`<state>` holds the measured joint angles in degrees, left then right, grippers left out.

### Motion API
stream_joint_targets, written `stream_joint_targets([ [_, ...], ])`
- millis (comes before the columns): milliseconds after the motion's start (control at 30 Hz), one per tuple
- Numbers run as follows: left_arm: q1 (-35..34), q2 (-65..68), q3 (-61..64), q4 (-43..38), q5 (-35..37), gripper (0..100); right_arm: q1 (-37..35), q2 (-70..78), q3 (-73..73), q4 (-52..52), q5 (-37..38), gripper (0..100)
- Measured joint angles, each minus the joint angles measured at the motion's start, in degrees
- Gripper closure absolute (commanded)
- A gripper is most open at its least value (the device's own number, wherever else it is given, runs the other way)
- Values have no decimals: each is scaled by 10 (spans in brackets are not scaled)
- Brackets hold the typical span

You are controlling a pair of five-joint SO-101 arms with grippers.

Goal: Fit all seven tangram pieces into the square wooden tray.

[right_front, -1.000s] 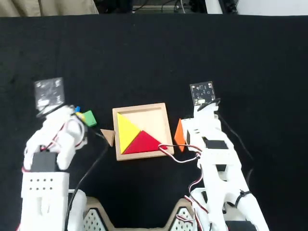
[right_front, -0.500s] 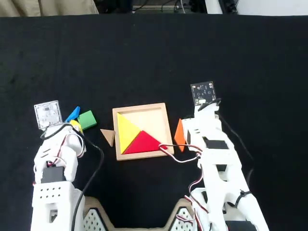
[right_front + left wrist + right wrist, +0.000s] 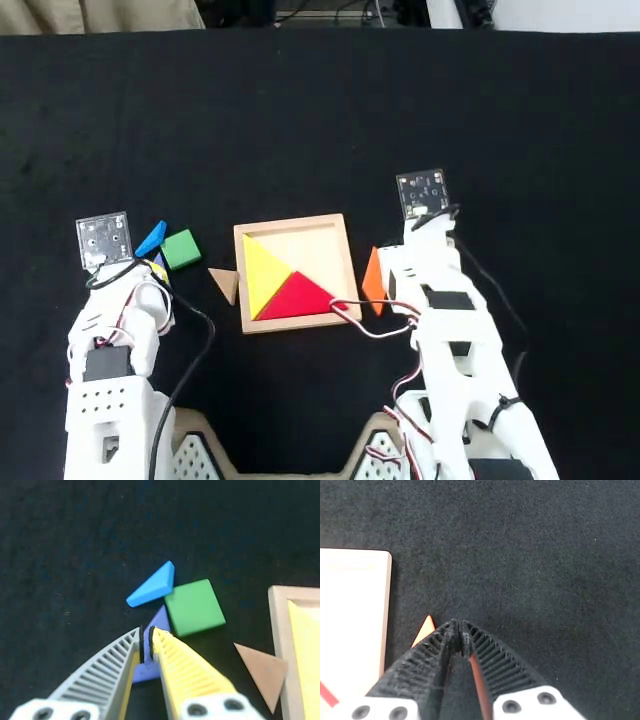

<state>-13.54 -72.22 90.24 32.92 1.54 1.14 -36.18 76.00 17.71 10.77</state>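
Tray [image 3: 342, 262] sits mid-desk [image 3: 300, 120]. It holds two pieces, yellow triangle [image 3: 261, 273] and red triangle [image 3: 296, 297], filling its left and near parts. The rest of the tray floor is bare wood.

Five pieces are out on the desk:
- Tan triangle [image 3: 225, 284] is just left of the tray, a corner touching it.
- Green square [image 3: 181, 249] is further left, with blue triangle [image 3: 151, 239] right beside its far-left corner.
- Purple piece [image 3: 159, 621] lies against the green square's left side, mostly under the left hand [image 3: 146, 636].
- Orange piece [image 3: 372, 277] is just off the tray's right edge, partly under the right arm.

Left hand: fingers closed to a thin slit, tips over the purple piece. It could be nipping the piece's edge, but the angle is too poor to confirm.

Right hand [image 3: 458, 630]: fingers pressed together, nothing gripped, directly above the orange piece, which shows beside and under the fingers.
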Motion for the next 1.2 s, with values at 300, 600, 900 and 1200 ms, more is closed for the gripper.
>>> stream_joint_targets([
  [300, 12, 0, 0, -2, 0, 942, 0, -11, -110, 210, 0, 983],
  [600, 12, 0, 0, -4, 0, 939, -9, -17, -196, 404, 2, 987],
  [900, 12, 0, 0, -4, 0, 939, 29, -17, -196, 432, 40, 860],
  [1200, 12, 0, 0, -4, 0, 938, 12, -17, -196, 433, 55, 841],
])
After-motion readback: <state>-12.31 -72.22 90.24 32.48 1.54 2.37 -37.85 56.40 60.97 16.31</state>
